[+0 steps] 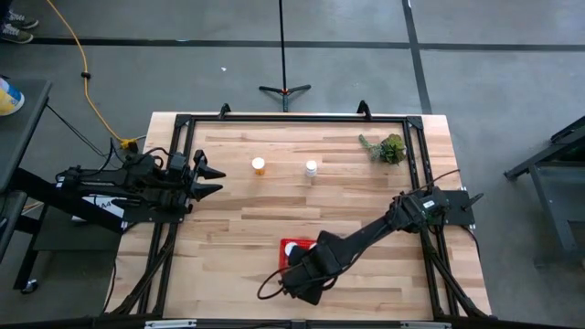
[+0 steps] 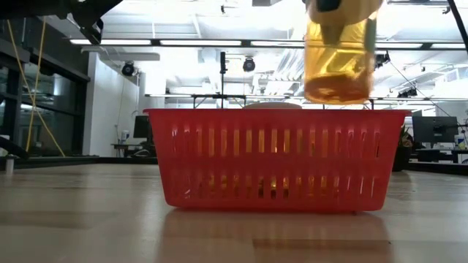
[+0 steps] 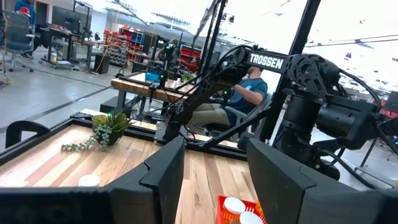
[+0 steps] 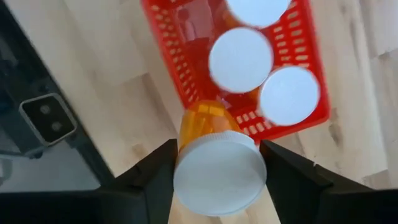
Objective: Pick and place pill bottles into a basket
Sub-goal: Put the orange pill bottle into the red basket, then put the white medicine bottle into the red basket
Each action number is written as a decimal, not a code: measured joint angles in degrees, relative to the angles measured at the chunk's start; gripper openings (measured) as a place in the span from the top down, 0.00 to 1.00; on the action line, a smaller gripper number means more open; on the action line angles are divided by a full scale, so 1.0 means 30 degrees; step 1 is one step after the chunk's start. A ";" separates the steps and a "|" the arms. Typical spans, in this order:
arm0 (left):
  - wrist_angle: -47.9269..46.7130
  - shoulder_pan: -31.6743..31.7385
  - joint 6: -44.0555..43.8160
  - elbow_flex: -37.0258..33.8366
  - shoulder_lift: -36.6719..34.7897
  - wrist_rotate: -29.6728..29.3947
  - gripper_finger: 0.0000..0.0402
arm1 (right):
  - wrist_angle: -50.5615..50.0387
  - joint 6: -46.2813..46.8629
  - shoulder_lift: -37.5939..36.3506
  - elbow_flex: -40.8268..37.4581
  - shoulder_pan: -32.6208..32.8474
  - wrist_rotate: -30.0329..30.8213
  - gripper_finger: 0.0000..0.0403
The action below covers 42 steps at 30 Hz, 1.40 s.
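Right gripper [image 4: 217, 171] jaws hold small see-through orange pill bottle [image 4: 214, 165] by white cap, above red meshed plastic basket [image 4: 180, 68]; bottle light, smooth, maybe slippery; left gripper [image 1: 208, 178] jaws wide

Two dark arms — black cabling along links, white "TROSSEN" lettering [image 3: 267, 60], matte black housings.

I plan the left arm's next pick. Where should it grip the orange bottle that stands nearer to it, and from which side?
The pill bottle stands upright and alone on the table, white cap up. Probably best to come straight down with the open left gripper and close on the round cap or the body just below it.
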 joint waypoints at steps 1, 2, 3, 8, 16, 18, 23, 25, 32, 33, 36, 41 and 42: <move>0.0000 0.0004 0.0000 0.0000 -0.0002 -0.0001 0.47 | -0.0014 -0.0007 0.0000 0.0000 -0.0040 0.0198 0.52; 0.0007 0.0004 0.0000 0.0000 -0.0007 0.0001 0.47 | -0.0028 -0.0008 0.0000 0.0000 -0.0099 0.0344 0.52; 0.0001 0.0001 -0.0001 0.0000 -0.0004 -0.0002 0.47 | -0.0048 -0.0015 0.0000 0.0000 -0.0154 0.0379 0.52; 0.0000 0.0001 -0.0423 0.0000 -0.0002 0.0004 0.47 | -0.0090 -0.0075 0.0007 0.0000 -0.0306 0.0742 0.49; 0.0000 0.0002 -0.0430 0.0000 -0.0002 0.0098 0.47 | -0.0444 -0.0113 0.0117 0.0000 -0.0330 0.0874 0.49; 0.0000 0.0001 -0.0430 0.0000 -0.0002 0.0110 0.47 | -0.0493 -0.0107 0.0117 0.0000 -0.0335 0.0906 0.55; 0.0000 0.0003 -0.0430 0.0000 -0.0001 0.0149 0.47 | -0.0714 -0.0095 0.0117 0.0000 -0.0481 0.1330 0.70; 0.0000 0.0004 -0.0430 0.0000 -0.0007 0.0157 0.47 | -0.0726 -0.0073 0.0117 0.0000 -0.0610 0.1584 0.75; 0.0000 0.0001 -0.0430 0.0000 -0.0004 0.0157 0.47 | -0.0741 -0.0549 0.0124 -0.0005 -0.1079 0.4140 0.87; 0.0000 0.0004 -0.0430 0.0000 -0.0005 0.0157 0.47 | -0.0741 -0.0578 0.0124 0.0000 -0.1197 0.4394 0.88; 0.0000 0.0004 -0.0430 0.0000 -0.0002 0.0155 0.47 | -0.0756 -0.0844 0.0124 -0.0001 -0.1650 0.4507 0.89; 0.0000 -0.0001 -0.0430 0.0000 -0.0005 0.0149 0.47 | -0.0780 -0.1450 0.0124 -0.0001 -0.2600 0.4615 0.87; 0.0000 0.0002 -0.0430 0.0000 -0.0002 0.0149 0.47 | -0.0784 -0.1678 0.0124 -0.0005 -0.2792 0.4825 0.86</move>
